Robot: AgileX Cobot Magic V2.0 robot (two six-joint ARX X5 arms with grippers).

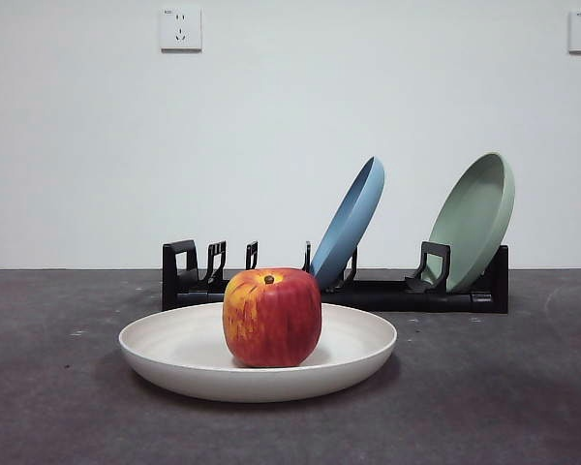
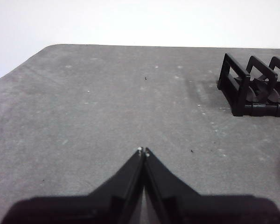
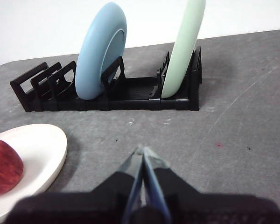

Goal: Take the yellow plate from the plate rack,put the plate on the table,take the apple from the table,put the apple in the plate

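Note:
The cream yellow plate [image 1: 258, 363] lies flat on the dark grey table [image 1: 523, 387] in front of the black plate rack [image 1: 387, 289]. The red apple [image 1: 271, 317] stands upright in the plate's middle. In the right wrist view the plate [image 3: 42, 149] and the apple [image 3: 3, 172] show at one edge, with the rack [image 3: 130, 95] beyond. My right gripper [image 3: 143, 154] is shut and empty above bare table beside the plate. My left gripper [image 2: 143, 151] is shut and empty over bare table, away from the rack's empty end [image 2: 252, 88]. Neither gripper shows in the front view.
A blue plate [image 1: 349, 221] and a pale green plate [image 1: 474, 218] lean in the rack's slots; both show in the right wrist view, blue [image 3: 100, 51] and green [image 3: 184, 46]. A white wall with two sockets [image 1: 180, 28] stands behind the table.

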